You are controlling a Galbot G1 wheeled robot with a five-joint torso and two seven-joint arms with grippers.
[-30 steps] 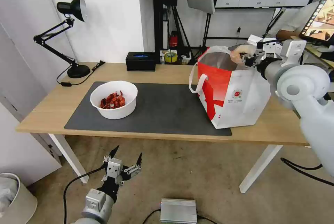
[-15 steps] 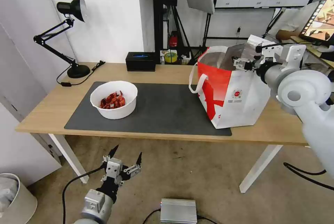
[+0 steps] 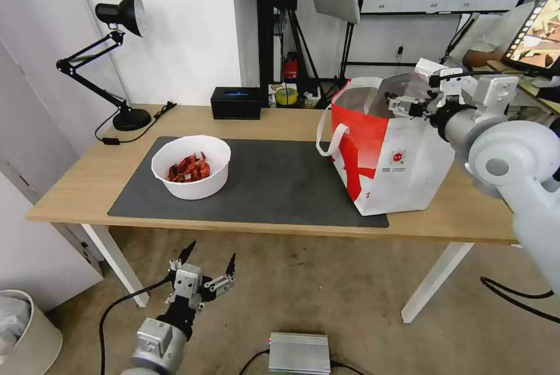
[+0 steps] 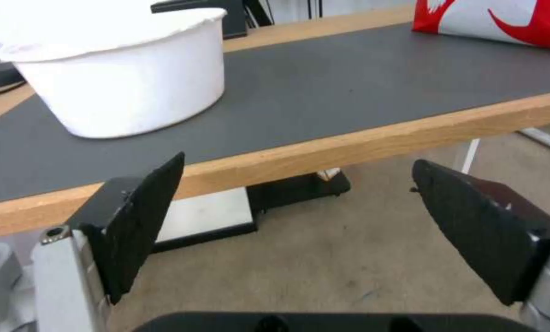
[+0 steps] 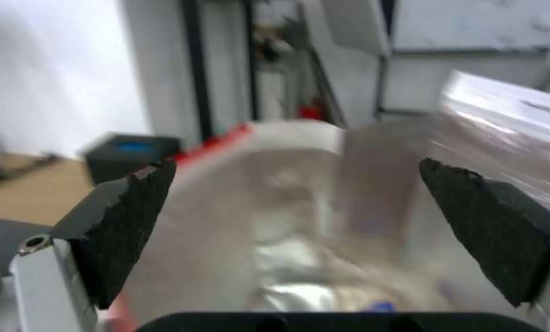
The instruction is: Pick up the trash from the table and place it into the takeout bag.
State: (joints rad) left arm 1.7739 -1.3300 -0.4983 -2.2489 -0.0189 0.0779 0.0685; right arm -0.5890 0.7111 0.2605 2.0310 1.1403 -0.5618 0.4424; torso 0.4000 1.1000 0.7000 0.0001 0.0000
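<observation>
A light wooden desk [image 3: 76, 188] on white legs carries a large dark grey mat [image 3: 274, 182]. Toward the desk's right end stands the red-and-white takeout bag [image 3: 385, 159], open at the top and showing its silver lining, one corner resting on the mat. On the left part of the mat sits a white round bowl [image 3: 191, 166] of red shells, well apart from the bag. At the back of the desk are a black lamp [image 3: 111, 60] on the left and a black box [image 3: 235, 102] near the middle. The right pincer [image 3: 402, 105] hangs over the bag's open mouth, spread wide and holding nothing. The left pincer [image 3: 207, 259] hovers low in front of the desk's near edge, below the bowl, also wide open and empty.
</observation>
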